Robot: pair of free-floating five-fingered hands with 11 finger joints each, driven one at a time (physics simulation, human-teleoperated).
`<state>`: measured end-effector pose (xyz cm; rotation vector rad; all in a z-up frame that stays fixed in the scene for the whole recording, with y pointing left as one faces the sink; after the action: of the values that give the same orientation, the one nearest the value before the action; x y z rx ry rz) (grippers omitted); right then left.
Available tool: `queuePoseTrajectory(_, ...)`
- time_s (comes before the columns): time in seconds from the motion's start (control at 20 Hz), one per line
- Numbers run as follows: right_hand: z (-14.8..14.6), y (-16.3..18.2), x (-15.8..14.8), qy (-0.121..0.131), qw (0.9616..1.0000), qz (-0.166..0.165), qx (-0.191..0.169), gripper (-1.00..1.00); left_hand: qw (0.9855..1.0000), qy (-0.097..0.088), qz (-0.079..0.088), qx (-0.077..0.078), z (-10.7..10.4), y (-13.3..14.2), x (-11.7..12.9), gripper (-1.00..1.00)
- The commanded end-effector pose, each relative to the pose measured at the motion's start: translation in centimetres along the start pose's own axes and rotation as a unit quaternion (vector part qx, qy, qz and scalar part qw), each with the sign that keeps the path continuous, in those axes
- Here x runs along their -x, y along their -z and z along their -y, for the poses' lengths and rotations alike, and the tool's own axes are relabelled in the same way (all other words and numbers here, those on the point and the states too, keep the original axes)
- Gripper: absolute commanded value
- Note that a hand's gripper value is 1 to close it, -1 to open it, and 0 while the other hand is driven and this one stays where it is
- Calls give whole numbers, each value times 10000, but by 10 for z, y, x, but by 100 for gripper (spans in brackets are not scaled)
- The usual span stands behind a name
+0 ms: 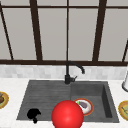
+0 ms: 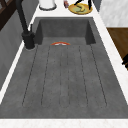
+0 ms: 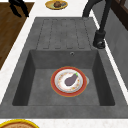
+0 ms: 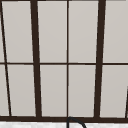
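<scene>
Red ball [image 1: 67,115] hides part of the plate [image 1: 88,110].

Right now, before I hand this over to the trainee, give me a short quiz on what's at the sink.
1. True or false: the red-rimmed plate lies on the draining board.
2. What lies on that plate? A) an eggplant B) a banana C) a fork
3. Fill in: in the front view the left hand shows at the front ____ corner of the sink.

Key: 1 false, it lies in the basin; 2 A; 3 left.
</scene>
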<state>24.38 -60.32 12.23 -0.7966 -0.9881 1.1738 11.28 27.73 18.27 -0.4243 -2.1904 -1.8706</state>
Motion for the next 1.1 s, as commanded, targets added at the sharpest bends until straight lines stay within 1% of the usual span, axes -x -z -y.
queuePoseTrajectory(0.0, -19, 4, 4, -255, 9992, 11, 306, -100, 10000, 0, 0, 0, 0, 0, 0, 0)
queuePoseTrajectory(0.05, -23, 9, 1, -272, 9992, -58, 280, 100, 10000, 0, 0, 0, 0, 0, 0, 0)
queuePoseTrajectory(0.1, -26, 10, -6, -424, 9987, -134, 237, 100, 10000, 0, 0, 0, 0, 0, 0, 0)
queuePoseTrajectory(0.15, -27, 11, -10, -422, 9988, -212, 107, 100, 10000, 0, 0, 0, 0, 0, 0, 0)
queuePoseTrajectory(0.2, -25, 12, -12, -477, 9982, -301, -219, 100, 10000, 0, 0, 0, 0, 0, 0, 0)
queuePoseTrajectory(0.25, -23, 11, -13, -580, 9963, -355, -526, 100, 10000, 0, 0, 0, 0, 0, 0, 0)
queuePoseTrajectory(0.3, -20, 11, -16, -707, 9947, -352, -665, 100, 10000, 0, 0, 0, 0, 0, 0, 0)
queuePoseTrajectory(0.35, -19, 11, -18, -783, 9937, -378, -711, 100, 10000, 0, 0, 0, 0, 0, 0, 0)
queuePoseTrajectory(0.4, -18, 11, -19, -808, 9936, -410, -681, 100, 10000, 0, 0, 0, 0, 0, 0, 0)
queuePoseTrajectory(0.5, -15, 14, -19, -866, 9940, -445, -500, 100, 10000, 0, 0, 0, 0, 0, 0, 0)
queuePoseTrajectory(0.55, -6, 14, -18, -783, 9950, -414, -457, 100, 10000, 0, 0, 0, 0, 0, 0, 0)
queuePoseTrajectory(0.65, 7, 19, -34, -742, 9944, -629, -409, 100, 10000, 0, 0, 0, 0, 0, 0, 0)
queuePoseTrajectory(0.7, 19, 18, -35, -678, 9944, -625, -508, 100, 10000, 0, 0, 0, 0, 0, 0, 0)
queuePoseTrajectory(0.75, 24, 17, -39, -626, 9942, -657, -571, 100, 10000, 0, 0, 0, 0, 0, 0, 0)
queuePoseTrajectory(0.95, 40, 9, -60, -707, 9918, -685, -812, 100, 10000, 0, 0, 0, 0, 0, 0, 0)
queuePoseTrajectory(1.05, 51, -1, -71, -761, 9912, -653, -861, 100, 10000, 0, 0, 0, 0, 0, 0, 0)
